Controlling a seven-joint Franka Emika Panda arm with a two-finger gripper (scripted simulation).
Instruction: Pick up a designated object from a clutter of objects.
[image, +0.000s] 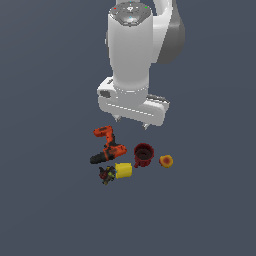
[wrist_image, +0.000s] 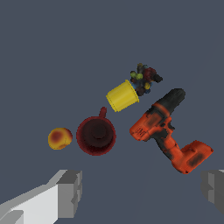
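The small yellow-orange ball with a red patch lies at the exterior view's right end of the clutter, just beside the dark red mug. In the wrist view the ball lies next to the mug. The orange-and-black power drill, the yellow cylinder and a small dark multicoloured item complete the group. My gripper hangs open and empty well above the clutter, roughly over the drill and mug. Its fingers stand wide apart.
All objects lie on a plain dark grey-blue floor. The drill lies on its side. The mug stands upright with its opening up. The yellow cylinder lies tipped over against the multicoloured item.
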